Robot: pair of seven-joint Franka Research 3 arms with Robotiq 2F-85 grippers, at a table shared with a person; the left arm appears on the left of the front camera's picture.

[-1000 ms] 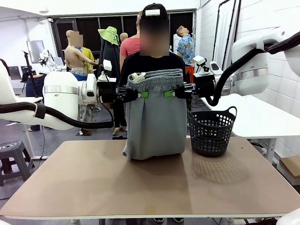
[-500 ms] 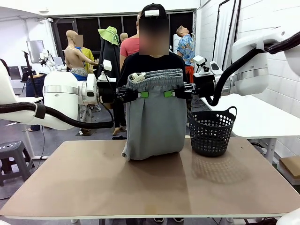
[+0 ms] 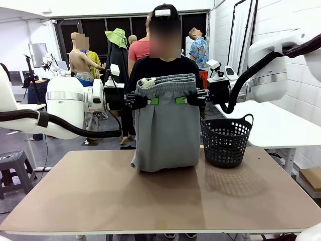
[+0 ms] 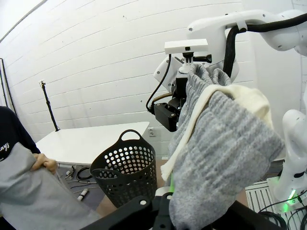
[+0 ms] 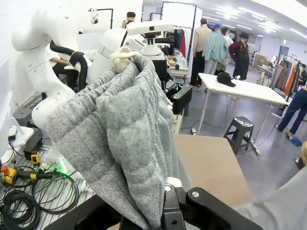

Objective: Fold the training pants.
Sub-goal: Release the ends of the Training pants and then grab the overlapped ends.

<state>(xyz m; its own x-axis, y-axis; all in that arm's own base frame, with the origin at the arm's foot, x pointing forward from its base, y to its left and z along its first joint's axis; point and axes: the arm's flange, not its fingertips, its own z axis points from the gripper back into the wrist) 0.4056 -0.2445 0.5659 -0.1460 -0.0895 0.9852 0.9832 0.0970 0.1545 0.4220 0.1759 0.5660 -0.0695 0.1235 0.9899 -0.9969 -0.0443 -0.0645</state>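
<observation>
The training pants (image 3: 166,125) hang waistband-up between the 2 arms, lower edge touching the bench (image 3: 150,201). The left claw (image 3: 152,101) and right claw (image 3: 179,100) are each clamped tight on the cloth under the waistband. Likely early: laying flat and folding are left.

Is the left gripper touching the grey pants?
Touching. In the front view the left gripper is clamped on the pants just under the waistband. The left wrist view shows the grey cloth rising from between its jaws.
</observation>
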